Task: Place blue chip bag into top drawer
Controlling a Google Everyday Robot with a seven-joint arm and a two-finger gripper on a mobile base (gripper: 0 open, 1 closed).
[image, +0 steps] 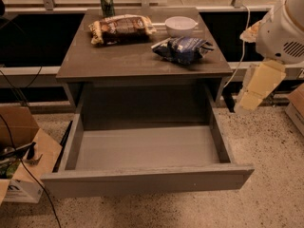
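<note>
The blue chip bag (183, 49) lies crumpled on the right side of the brown table top (118, 61), just in front of a white bowl. The top drawer (147, 182) is pulled fully open below the table top, and its grey inside holds nothing. My gripper (248, 102) hangs pointing down off the table's right side, beside the drawer's right wall and higher than and right of the bag. It touches nothing and holds nothing.
A brown-and-tan snack bag (121, 28), a white bowl (180, 25) and a green can (107, 3) sit at the back of the table. An open cardboard box (23, 156) with cables stands on the floor at the left. Speckled floor lies around the drawer.
</note>
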